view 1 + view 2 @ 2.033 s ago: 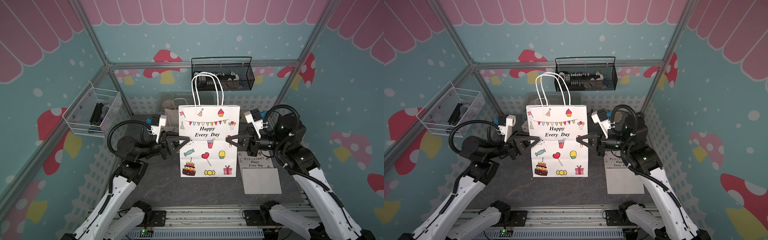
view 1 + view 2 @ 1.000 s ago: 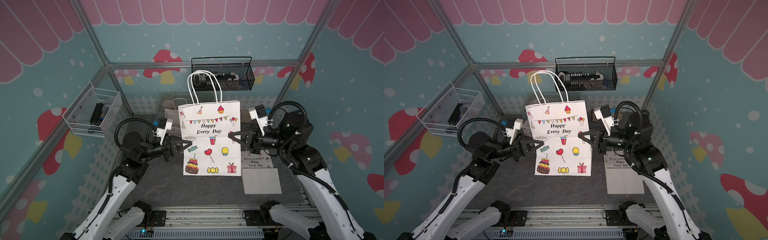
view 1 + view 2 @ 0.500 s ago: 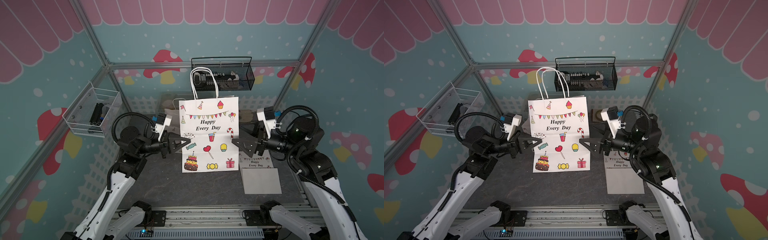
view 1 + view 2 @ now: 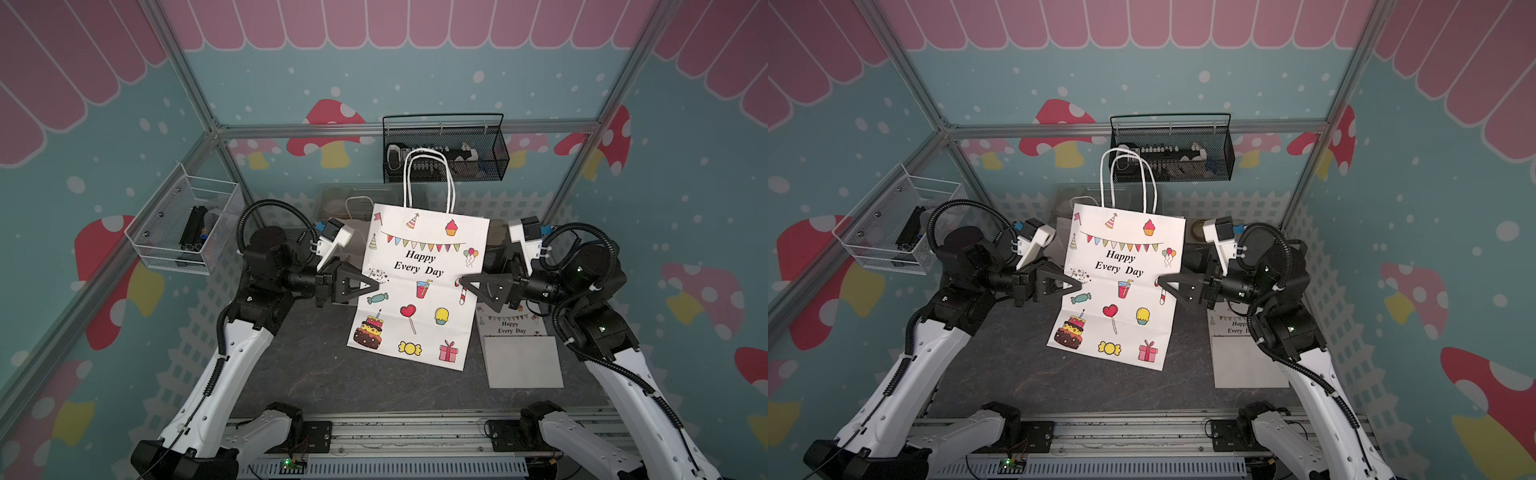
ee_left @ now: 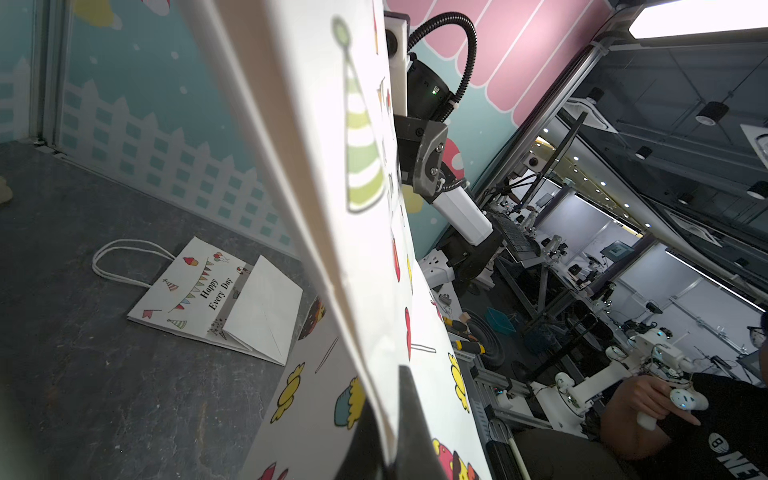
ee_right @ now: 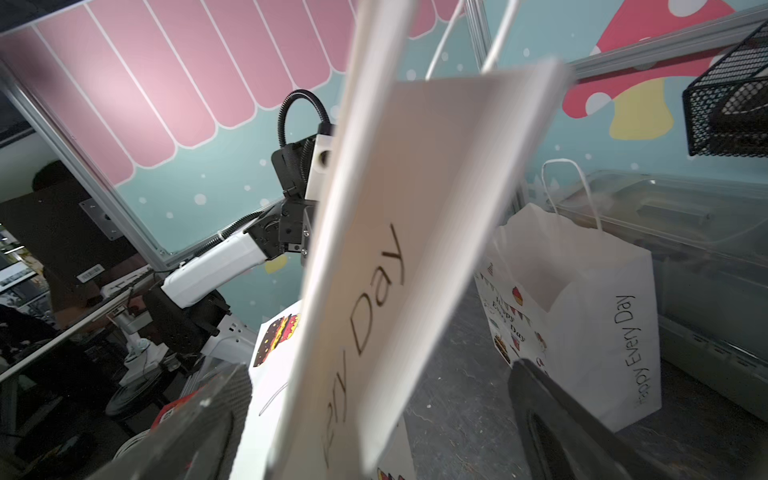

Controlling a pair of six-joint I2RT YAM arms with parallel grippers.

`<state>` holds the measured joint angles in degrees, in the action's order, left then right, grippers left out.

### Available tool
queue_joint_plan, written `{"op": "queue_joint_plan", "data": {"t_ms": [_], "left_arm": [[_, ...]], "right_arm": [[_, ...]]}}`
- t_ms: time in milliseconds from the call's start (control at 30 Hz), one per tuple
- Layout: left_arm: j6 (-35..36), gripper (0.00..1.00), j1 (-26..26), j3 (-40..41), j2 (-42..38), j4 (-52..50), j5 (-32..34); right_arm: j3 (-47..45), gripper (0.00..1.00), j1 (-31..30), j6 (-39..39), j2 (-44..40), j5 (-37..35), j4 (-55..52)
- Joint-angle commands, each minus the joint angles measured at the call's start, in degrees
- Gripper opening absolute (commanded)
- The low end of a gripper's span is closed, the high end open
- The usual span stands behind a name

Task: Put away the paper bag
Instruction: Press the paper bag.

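Observation:
The paper bag (image 4: 419, 291) (image 4: 1121, 286) is white, printed with "Happy Every Day" and party pictures. It is held upright and tilted over the middle of the table, handles up. My left gripper (image 4: 376, 286) (image 4: 1077, 286) is shut on its left edge. In the left wrist view the fingers (image 5: 409, 415) pinch the folded edge of the bag (image 5: 365, 249). My right gripper (image 4: 461, 284) (image 4: 1160, 282) is open. In the right wrist view its jaws (image 6: 378, 370) stand wide on either side of the bag's right edge (image 6: 399, 270) without touching it.
A folded flat bag (image 4: 521, 353) (image 5: 208, 299) lies on the table at the right. Another open bag (image 6: 582, 307) stands behind, in front of a clear plastic bin (image 4: 365, 199). A black mesh basket (image 4: 444, 153) hangs on the back wall and a white wire basket (image 4: 187, 228) on the left wall.
My right gripper has opened and let go of the bag's right edge. The bag now hangs tilted from the left gripper alone, its bottom swung to the left.

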<state>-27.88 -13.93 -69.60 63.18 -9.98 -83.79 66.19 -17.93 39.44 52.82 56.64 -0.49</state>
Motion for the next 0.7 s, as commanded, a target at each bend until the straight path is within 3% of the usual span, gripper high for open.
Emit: {"op": "queue_joint_plan", "data": {"t_ms": [0, 133, 400, 667], "left_arm": [[0.47, 0.0, 0.3, -3.19, 0.05, -1.89, -1.29], [-0.2, 0.0, 0.78, -4.87, 0.69, -1.89, 2.48], [0.06, 0.0, 2.8, -4.59, 0.85, -1.98, 4.34], [-0.55, 0.0, 3.24, -4.93, 0.38, -1.97, 6.54]], "right_arm": [[-2.0, 0.99, 0.28, 12.37, 0.36, 3.83, 17.07], [-5.22, 0.97, -0.49, 18.12, 1.85, 3.36, 23.88], [-6.57, 0.93, -4.77, 10.31, 0.91, 1.04, 14.25], [-9.39, 0.52, -8.5, 8.2, 1.06, -0.8, 12.18]]}}
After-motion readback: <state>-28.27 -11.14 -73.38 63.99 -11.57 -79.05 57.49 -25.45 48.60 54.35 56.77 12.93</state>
